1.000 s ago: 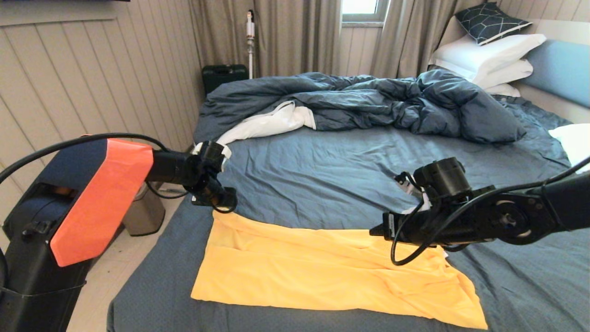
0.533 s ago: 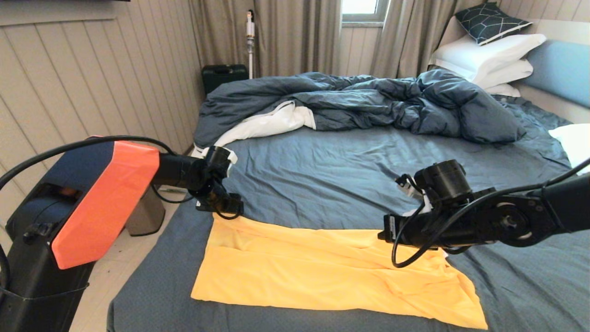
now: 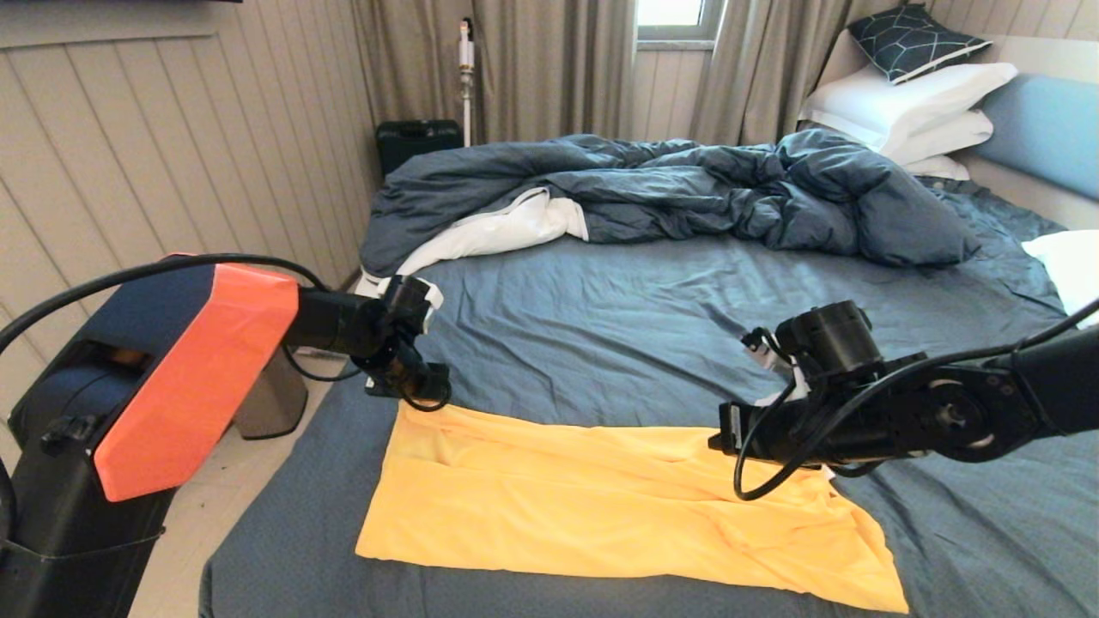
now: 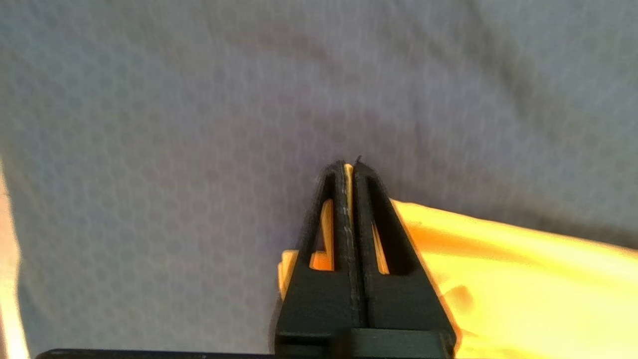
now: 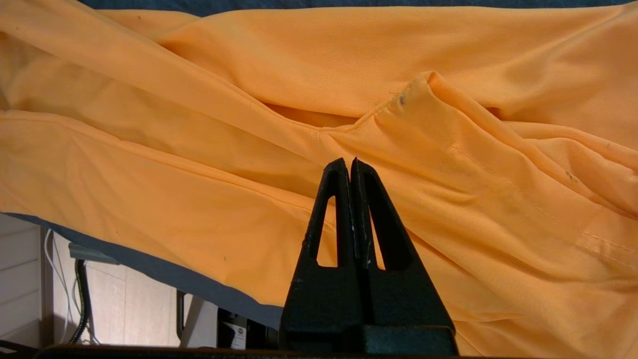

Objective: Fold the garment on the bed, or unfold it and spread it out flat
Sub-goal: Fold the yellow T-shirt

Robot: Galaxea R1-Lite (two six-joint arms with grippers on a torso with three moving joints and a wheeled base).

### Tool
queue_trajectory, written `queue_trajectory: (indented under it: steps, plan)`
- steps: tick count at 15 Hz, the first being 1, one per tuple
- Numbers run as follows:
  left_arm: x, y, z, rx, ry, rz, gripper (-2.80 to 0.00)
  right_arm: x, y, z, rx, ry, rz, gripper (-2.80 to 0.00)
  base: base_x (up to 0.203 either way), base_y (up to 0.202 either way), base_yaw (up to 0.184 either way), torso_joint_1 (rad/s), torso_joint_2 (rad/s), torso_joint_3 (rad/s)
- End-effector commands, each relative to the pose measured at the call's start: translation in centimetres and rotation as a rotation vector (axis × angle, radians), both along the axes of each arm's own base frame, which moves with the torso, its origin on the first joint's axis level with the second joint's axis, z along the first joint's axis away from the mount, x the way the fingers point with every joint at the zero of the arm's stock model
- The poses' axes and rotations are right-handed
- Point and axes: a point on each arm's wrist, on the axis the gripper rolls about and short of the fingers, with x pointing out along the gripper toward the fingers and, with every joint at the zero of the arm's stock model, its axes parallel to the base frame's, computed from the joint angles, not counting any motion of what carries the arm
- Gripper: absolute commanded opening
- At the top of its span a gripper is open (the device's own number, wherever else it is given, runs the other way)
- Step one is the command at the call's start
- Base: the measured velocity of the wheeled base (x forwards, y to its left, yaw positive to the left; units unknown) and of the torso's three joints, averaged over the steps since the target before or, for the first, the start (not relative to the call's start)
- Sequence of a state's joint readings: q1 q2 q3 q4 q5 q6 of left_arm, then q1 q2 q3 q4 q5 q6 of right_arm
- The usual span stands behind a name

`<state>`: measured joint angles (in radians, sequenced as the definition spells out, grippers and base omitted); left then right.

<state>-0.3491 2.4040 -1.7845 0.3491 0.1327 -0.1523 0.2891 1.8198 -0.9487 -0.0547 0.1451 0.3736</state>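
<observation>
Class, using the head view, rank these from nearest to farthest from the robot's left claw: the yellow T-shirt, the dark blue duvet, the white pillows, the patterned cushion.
From the left claw:
1. Yellow T-shirt: its far left corner lies at the claw.
2. Dark blue duvet: rumpled across the bed's far side.
3. White pillows: stacked far right, by the headboard.
4. Patterned cushion: atop the pillows.

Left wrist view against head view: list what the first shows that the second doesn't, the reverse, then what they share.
Only the left wrist view: the left gripper has its fingers pressed together with a sliver of yellow cloth pinched between them, at the garment's corner.

Only the head view: the whole garment lying as a flat band, the right gripper at its far edge, the rumpled duvet and white pillows.

Both: the yellow garment on the bed's blue sheet, with the left gripper at its corner.
</observation>
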Motion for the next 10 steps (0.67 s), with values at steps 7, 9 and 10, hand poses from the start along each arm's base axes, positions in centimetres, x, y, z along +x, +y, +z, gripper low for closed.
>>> queue_trajectory:
  steps: [7,9,10]
  plan:
    - [-2.7,1.0,3.3,-0.014,-0.025,0.000,-2.80,-0.1,0.0,0.1,0.004,0.002,-0.002,-2.80,0.000,0.000,0.000,0.000,0.00,0.000]
    - [-4.2,1.4,5.0,-0.037,-0.040,-0.009,-2.80,-0.5,-0.1,0.1,0.005,0.002,-0.002,-2.80,0.000,0.000,0.000,0.000,0.00,0.000]
    - [-4.9,1.7,5.4,-0.043,-0.035,-0.013,-2.80,-0.6,-0.2,0.0,0.003,0.007,-0.002,-2.80,0.000,0.000,0.000,0.000,0.00,0.000]
